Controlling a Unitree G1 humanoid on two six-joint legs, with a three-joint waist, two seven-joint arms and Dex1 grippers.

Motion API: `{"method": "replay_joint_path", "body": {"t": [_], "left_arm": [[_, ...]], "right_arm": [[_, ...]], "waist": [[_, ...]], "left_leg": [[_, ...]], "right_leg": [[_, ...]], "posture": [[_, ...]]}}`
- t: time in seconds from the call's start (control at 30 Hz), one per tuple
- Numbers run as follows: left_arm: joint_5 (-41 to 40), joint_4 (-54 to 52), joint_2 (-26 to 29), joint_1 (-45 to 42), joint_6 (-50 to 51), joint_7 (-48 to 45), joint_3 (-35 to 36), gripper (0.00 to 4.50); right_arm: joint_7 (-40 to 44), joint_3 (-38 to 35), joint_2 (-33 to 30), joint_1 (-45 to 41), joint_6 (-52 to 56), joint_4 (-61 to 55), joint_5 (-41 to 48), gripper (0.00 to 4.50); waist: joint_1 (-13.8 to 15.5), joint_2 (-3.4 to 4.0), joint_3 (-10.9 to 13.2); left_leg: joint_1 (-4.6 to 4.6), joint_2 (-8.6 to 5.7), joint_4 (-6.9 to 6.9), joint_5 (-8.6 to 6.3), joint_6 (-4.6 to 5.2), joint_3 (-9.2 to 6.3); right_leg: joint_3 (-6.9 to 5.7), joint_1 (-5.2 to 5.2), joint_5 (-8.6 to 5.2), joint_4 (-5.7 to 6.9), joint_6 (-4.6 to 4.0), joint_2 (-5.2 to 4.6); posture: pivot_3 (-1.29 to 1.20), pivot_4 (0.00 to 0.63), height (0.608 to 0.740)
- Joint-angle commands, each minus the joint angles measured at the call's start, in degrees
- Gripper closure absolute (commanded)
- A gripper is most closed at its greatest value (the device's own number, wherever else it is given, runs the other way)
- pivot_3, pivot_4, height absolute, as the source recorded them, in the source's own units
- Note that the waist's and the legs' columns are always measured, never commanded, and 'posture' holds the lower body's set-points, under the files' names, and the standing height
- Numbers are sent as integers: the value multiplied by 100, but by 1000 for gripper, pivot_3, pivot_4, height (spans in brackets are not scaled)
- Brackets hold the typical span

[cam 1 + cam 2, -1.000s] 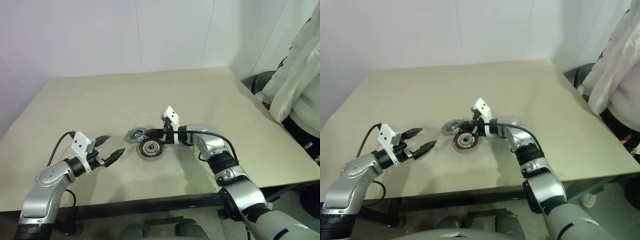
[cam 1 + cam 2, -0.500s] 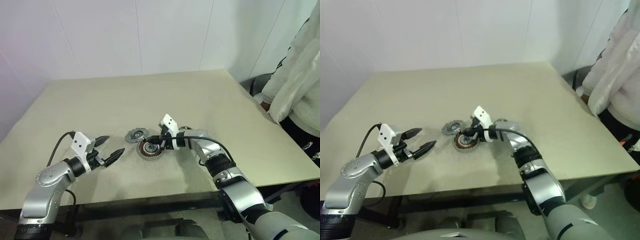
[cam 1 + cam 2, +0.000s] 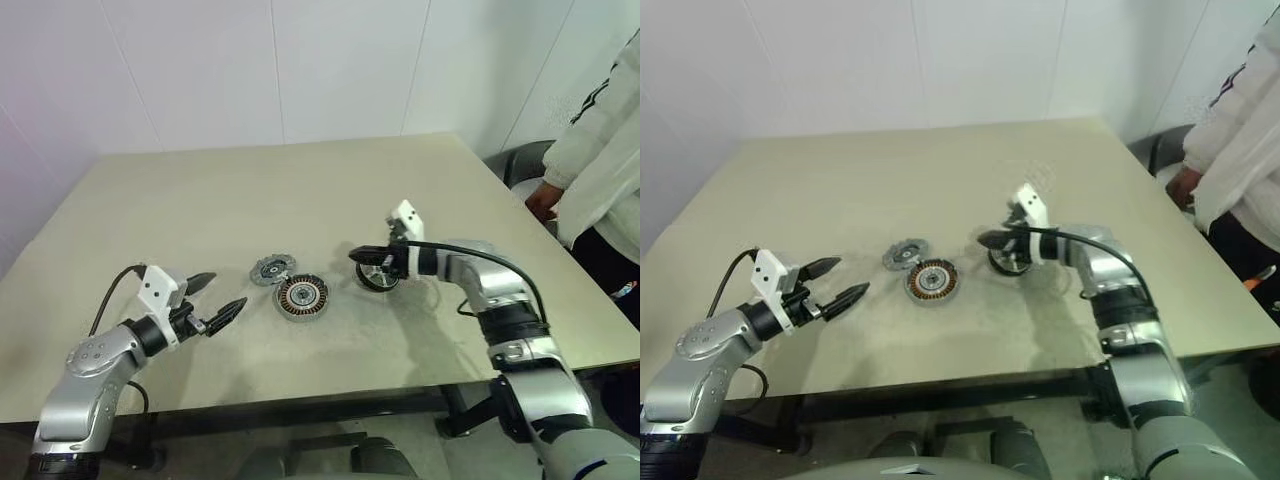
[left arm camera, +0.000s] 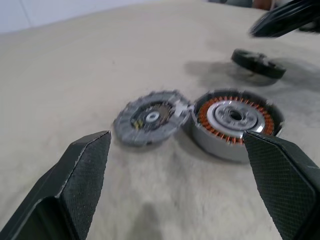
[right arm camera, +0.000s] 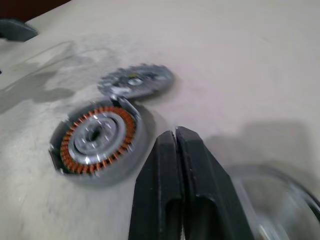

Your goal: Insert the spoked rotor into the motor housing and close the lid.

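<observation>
At the left of the beige bench [image 3: 420, 180], the left pincer [image 3: 218, 303] hovers just above the surface with its two black fingers [image 4: 82, 175] spread wide apart and nothing between them. It points toward the parts in the middle of the bench and stands well short of them.

Next comes the lid [image 3: 271, 269], a grey disc with a scalloped edge, lying flat with its face up. Its rim touches or nearly touches the motor housing [image 3: 302, 297], which lies just beside it on the side nearer the robot and a little to the right. The housing also lies flat, its ring of copper windings and silver centre facing upward, so its axis stands upright; the cavity is open with nothing set into it.

Further right, apart from the housing, the spoked rotor [image 3: 378, 278] rests on the bench. It seems tilted rather than flat, though how far cannot be told.

The right pincer [image 3: 359, 255] is just above the rotor's left edge, pointing left toward the housing. In the right wrist view its fingers [image 5: 165, 170] lie pressed together, clamped on nothing, the rotor lying beside them.

At the far right edge a person's sleeve [image 3: 600, 150] and hand [image 3: 543, 200] are beside the bench.
</observation>
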Motion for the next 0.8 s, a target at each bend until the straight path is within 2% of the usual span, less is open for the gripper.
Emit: {"method": "replay_joint_path", "body": {"t": [0.03,0.33,0.37,0.57,0.8], "left_arm": [[-88,-108,74,-29,-96,-56,153,0],[-40,20,86,-127,-156,-158,137,0],[-33,29,90,-132,-162,-165,137,0],[-32,59,125,-169,-158,-184,166,0],[-35,52,132,-203,-136,-175,158,0]], "right_arm": [[51,-310,-312,159,527,-411,366,3255],[112,-298,-806,587,688,-676,473,180],[201,-277,-881,658,629,-728,481,25],[650,-102,-1315,956,396,-1024,455,25],[1020,102,-1495,1179,-140,-1605,461,25]], "waist": [[1,-1,0],[1,-1,1],[5,-3,2],[21,-6,4],[1,-11,7]], "left_leg": [[2,0,1,0,0,0],[3,1,9,0,0,3],[2,1,9,0,0,3],[2,0,12,-1,3,3],[5,2,14,-1,3,4]], "right_leg": [[0,3,0,0,0,0],[0,7,-1,-2,1,4],[0,8,-1,-2,1,4],[0,12,-1,-9,1,1],[0,15,-1,-9,2,4]], "posture": [[0,0,740],[0,0,740],[0,0,740],[0,0,740],[0,0,740]]}}
